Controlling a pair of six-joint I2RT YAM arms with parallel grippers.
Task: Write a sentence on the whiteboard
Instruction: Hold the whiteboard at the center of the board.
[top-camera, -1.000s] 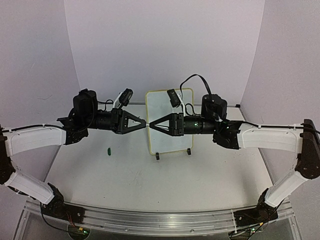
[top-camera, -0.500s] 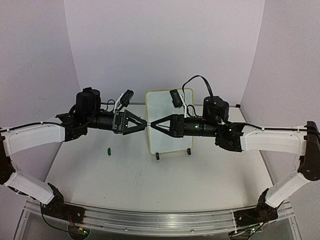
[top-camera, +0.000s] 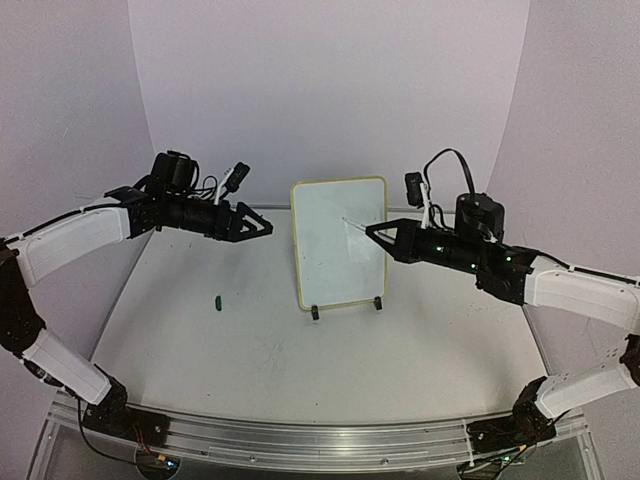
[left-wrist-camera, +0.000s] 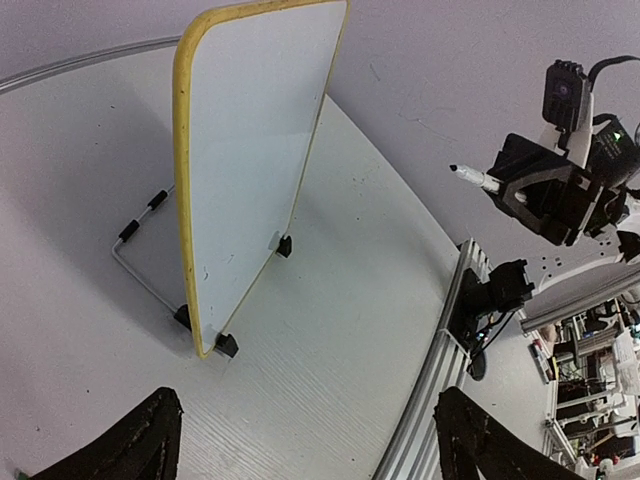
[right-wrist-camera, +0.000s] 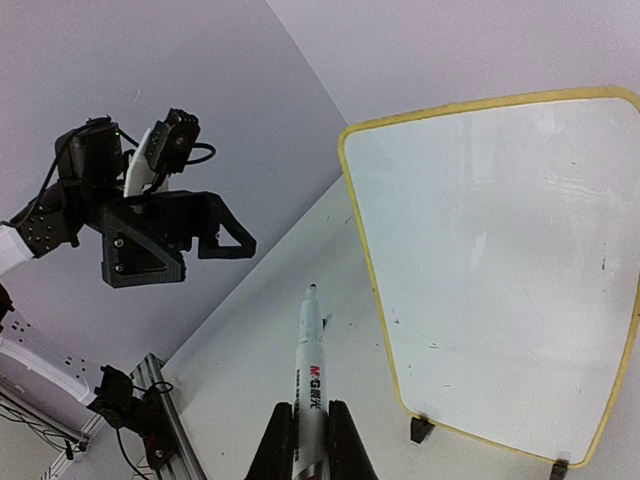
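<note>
— Well, board (top-camera: 338, 240) upright on its black feet (top-camera: 346, 308), mid-bench (top-camera: 300, 350), leaning back a little, face blank. No sentence on it yet.
— Marker (right-wrist-camera: 311, 370)?
— Clamped in the right gripper (top-camera: 372, 232), uncapped, bare tip aimed toward the face but apart from it.
— And the left gripper (top-camera: 262, 226)?
— Jaws wide apart, holding nothing, hovering off the board's left side, well clear. Small green piece (top-camera: 216, 299) on the bench below, probably the cap.
— So, first stroke next, by the look of it. How to do it well?
— Start high and far left on the face, leaving room for several lines. Bring the tip in square to the leaning surface, not to the bench. Press lightly: only a thin wire stand (left-wrist-camera: 140, 240) behind, so likely to slide or rock back under a hard push.
— Brace it?
— Worth steadying the left edge with the free gripper. Keep strokes slow, and lift cleanly between letters.
</note>
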